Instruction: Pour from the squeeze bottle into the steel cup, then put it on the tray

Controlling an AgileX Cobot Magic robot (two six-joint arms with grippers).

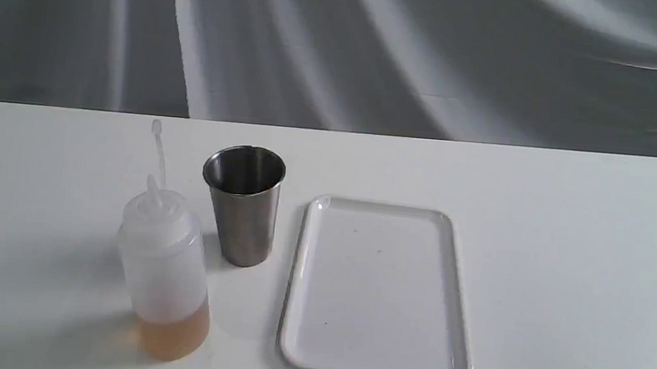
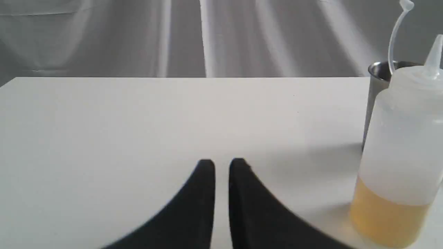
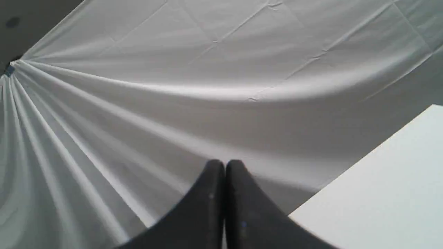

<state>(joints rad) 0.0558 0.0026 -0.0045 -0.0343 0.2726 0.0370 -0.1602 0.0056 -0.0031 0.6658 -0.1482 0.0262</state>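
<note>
The squeeze bottle (image 1: 165,265) stands upright at the front left of the table, amber liquid filling its bottom part, cap strap sticking up. Just behind and to its right stands the steel cup (image 1: 243,204), upright. To the cup's right the white tray (image 1: 377,291) lies flat with nothing on it. Neither gripper appears in the exterior view. In the left wrist view my left gripper (image 2: 222,164) is shut with a thin gap, high over the table, well apart from the bottle (image 2: 398,148) and the cup (image 2: 375,86). My right gripper (image 3: 225,165) is shut, empty, pointing at the backdrop cloth.
The white table (image 1: 563,256) stretches wide on both sides of the three objects. A grey draped cloth (image 1: 374,53) hangs behind its far edge. In the right wrist view only a corner of the table (image 3: 387,193) shows.
</note>
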